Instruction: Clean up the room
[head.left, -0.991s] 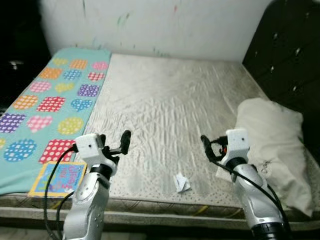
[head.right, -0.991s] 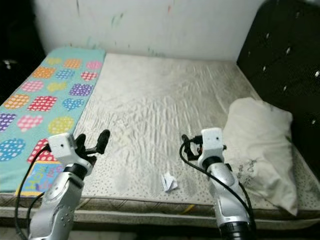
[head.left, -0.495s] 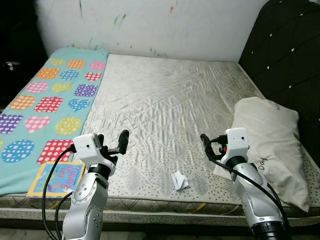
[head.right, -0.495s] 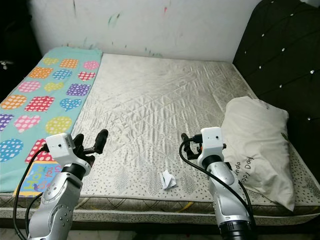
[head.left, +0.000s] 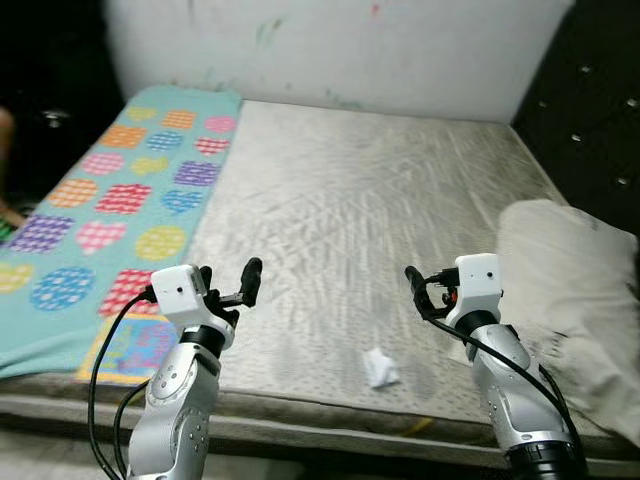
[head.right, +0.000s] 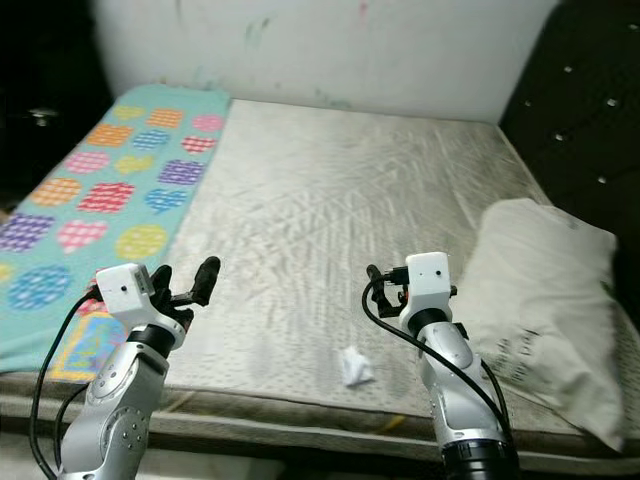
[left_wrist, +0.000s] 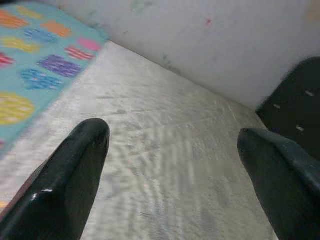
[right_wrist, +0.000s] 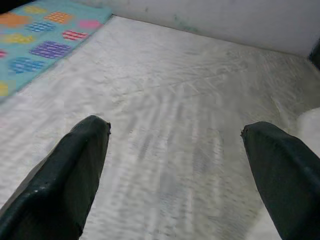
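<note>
A small crumpled white paper (head.left: 379, 368) lies on the bare grey mattress (head.left: 360, 200) near its front edge. It sits between my two arms, closer to the right one. My left gripper (head.left: 230, 280) is held over the mattress's front left part, open and holding nothing, as the left wrist view shows with the left gripper (left_wrist: 172, 135) spread wide. My right gripper (head.left: 430, 287) hovers just above and right of the paper, also open and holding nothing, its spread plain where the right gripper (right_wrist: 175, 127) appears in the right wrist view.
A teal blanket with coloured hearts (head.left: 120, 190) covers the bed's left strip, with a colourful booklet (head.left: 130, 350) at its front corner. A white pillow (head.left: 575, 290) lies at the right by the dark tufted headboard (head.left: 600, 90). A white wall (head.left: 330, 45) stands behind the bed.
The whole picture has shifted and blurred, so the camera has moved. Both arms hold the same pose and the paper lies where it was.
</note>
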